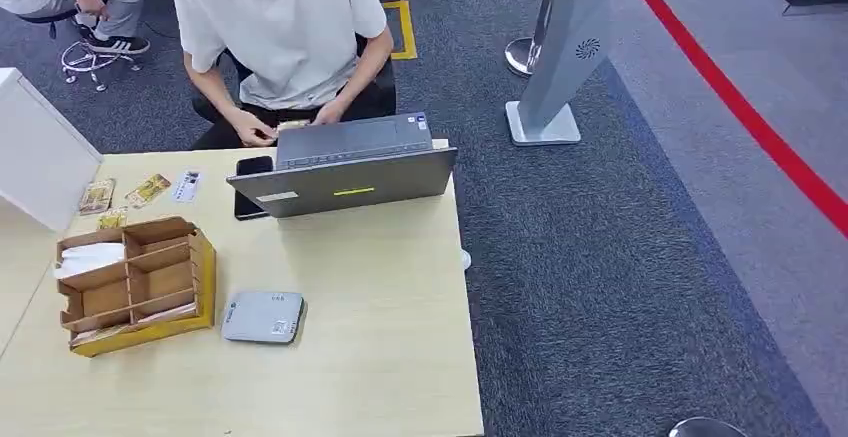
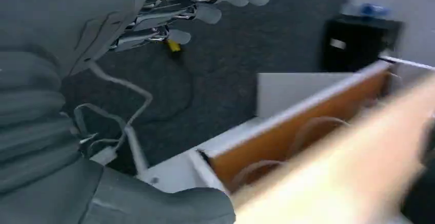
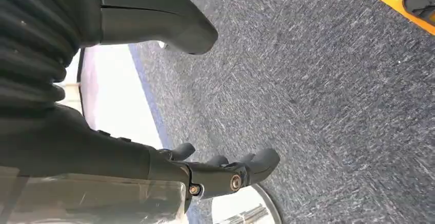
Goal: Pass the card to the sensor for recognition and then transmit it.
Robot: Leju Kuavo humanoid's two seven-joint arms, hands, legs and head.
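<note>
In the head view a grey card sensor [image 1: 262,317] lies flat on the light wooden table [image 1: 380,357], just right of a wooden card organizer [image 1: 135,282] with a yellow base. White cards [image 1: 88,257] sit in the organizer's far left slot. Loose cards [image 1: 147,189] lie on the table behind it. My left hand [image 2: 195,8] hangs beside the table's edge over the dark carpet, fingers stretched out and holding nothing. My right hand [image 3: 128,157] hangs over grey carpet, thumb and fingers apart and empty.
A person sits at the table's far side holding a card behind a grey laptop [image 1: 345,167], a black phone [image 1: 252,169] beside it. A white box [image 1: 40,152] stands at the left edge. A grey floor stand [image 1: 560,67] and a red barrier belt are to the right.
</note>
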